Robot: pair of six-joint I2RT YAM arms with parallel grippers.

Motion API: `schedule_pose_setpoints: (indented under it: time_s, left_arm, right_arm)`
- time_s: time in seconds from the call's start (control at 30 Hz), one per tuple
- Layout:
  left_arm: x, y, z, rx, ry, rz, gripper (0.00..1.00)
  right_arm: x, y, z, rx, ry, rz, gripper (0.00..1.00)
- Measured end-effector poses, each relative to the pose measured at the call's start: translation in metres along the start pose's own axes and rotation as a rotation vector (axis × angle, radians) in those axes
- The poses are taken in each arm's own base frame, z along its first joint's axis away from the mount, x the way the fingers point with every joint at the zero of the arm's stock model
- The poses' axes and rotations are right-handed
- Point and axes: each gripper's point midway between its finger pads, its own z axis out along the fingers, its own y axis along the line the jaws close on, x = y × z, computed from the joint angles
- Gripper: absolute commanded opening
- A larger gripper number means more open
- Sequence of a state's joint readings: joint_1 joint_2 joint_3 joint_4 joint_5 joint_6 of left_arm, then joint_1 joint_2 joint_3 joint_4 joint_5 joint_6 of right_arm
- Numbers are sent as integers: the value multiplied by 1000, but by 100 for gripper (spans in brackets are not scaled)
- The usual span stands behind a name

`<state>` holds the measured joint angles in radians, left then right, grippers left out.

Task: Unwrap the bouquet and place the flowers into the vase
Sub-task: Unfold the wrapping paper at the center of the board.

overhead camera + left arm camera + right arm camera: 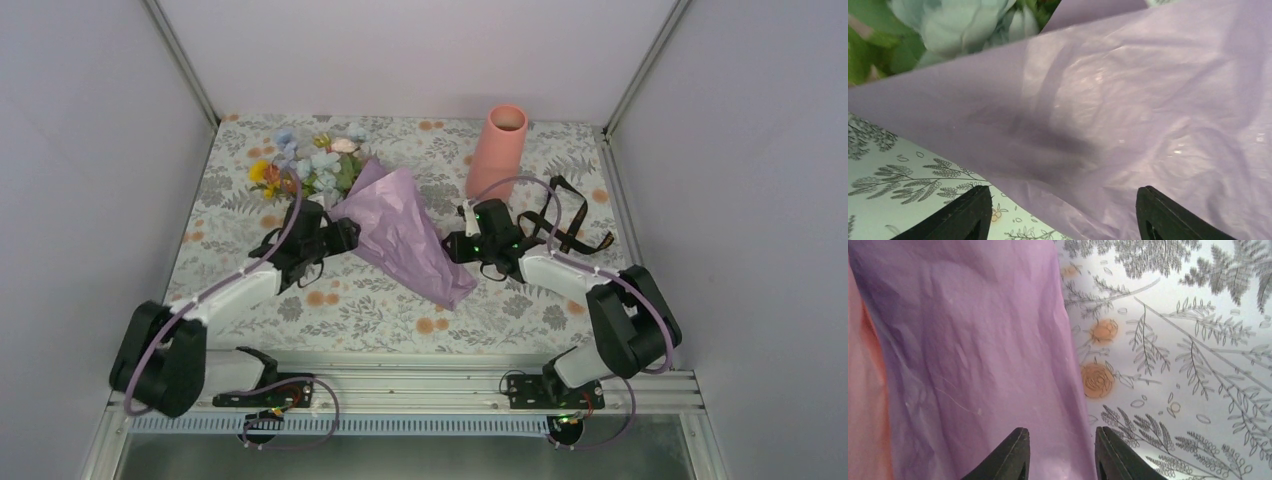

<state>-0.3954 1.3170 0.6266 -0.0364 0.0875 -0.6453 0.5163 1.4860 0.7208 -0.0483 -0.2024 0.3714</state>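
Bouquet (403, 232) lies flat at centre, flowers (312, 162) pointing 11 o'clock, wrapped end 5 o'clock. Vase (497, 150) upright at its 1 o'clock, apart. Left gripper (347, 238) spread wide at its 9 o'clock side; right gripper (457, 246) at 3 o'clock, narrowly parted, pinching nothing.

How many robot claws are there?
2. The left gripper sits at the left side of the bouquet, near the flowers. The right gripper sits at its right side, close to the vase. None seem hidden.

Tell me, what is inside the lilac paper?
Flowers stick out of the far-left open end of the paper: blue, yellow, orange and peach blooms. Their stems inside are covered by the paper and cannot be seen.
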Motion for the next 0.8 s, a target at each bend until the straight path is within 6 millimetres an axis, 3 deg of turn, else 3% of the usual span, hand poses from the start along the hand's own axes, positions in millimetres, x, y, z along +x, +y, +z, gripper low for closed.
schedule_pose_setpoints:
  time_s: [0.13, 0.33, 0.53, 0.8]
  left_arm:
    - [-17, -12, -32, 19, -69, 14, 86]
    - [-33, -23, -64, 14, -104, 37, 93]
    - [-53, -41, -93, 20, -119, 78, 94]
    - [-83, -73, -153, 92, -198, 136, 90]
  right_arm:
    - [-18, 10, -7, -9, -20, -8, 40]
    - [-30, 38, -11, -62, -27, -50, 41]
    - [-15, 88, -18, -212, 9, -122, 41]
    - [11, 142, -28, -401, 68, -213, 39]
